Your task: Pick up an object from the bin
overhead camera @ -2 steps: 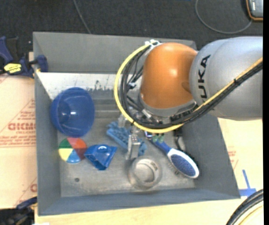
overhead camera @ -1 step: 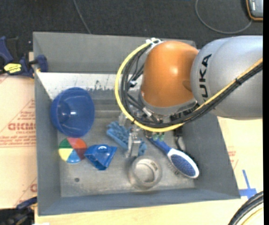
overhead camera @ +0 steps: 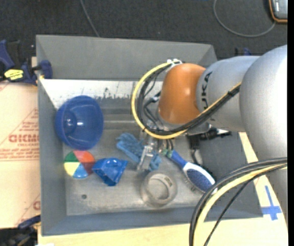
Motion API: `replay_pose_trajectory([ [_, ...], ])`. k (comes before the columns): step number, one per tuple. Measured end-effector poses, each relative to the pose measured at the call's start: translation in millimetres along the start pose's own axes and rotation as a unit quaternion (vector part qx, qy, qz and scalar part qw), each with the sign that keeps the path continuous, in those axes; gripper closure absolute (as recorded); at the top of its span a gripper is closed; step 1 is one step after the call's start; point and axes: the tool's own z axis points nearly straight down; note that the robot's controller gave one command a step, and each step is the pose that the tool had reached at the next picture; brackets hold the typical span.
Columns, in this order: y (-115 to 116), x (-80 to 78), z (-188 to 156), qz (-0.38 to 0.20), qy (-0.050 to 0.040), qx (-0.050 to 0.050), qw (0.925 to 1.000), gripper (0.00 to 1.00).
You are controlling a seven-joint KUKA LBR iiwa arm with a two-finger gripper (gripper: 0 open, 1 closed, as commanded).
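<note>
Nearest to us, just inside the near wall of the grey bin [overhead camera: 116, 217], we see a clear round cup [overhead camera: 158, 188] lying on the floor. A blue and white brush [overhead camera: 195, 176] lies slantwise close to its right. A little farther in and to the left sits a small crumpled blue cup [overhead camera: 110, 170], and just beside it, toward the left wall, a ball [overhead camera: 77, 164] in yellow, red, green and blue segments. In the middle of the bin the gripper [overhead camera: 148, 159] is down low, just beyond the clear cup and at the right end of a light blue ridged plastic piece [overhead camera: 130, 146], which lies flat between the small blue cup and the brush handle. The gripper appears to meet that piece's right end, but we cannot tell whether it is released or clenched, nor whether anything is caught in it. Beyond these, toward the far left, a large blue dome-shaped bowl [overhead camera: 78, 121] rests close to the sloping far wall. Above the gripper we see the orange cover [overhead camera: 180, 94] of the wrist, ringed by yellow and black cables [overhead camera: 136, 99], and the silver arm [overhead camera: 254, 106] reaching in from the right.
</note>
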Motion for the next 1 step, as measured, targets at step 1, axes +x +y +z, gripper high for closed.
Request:
replay_pose_trajectory([
  [1,0.5,6.2,19.0,-0.078,-0.0021,-0.001,0.9969,0.0],
])
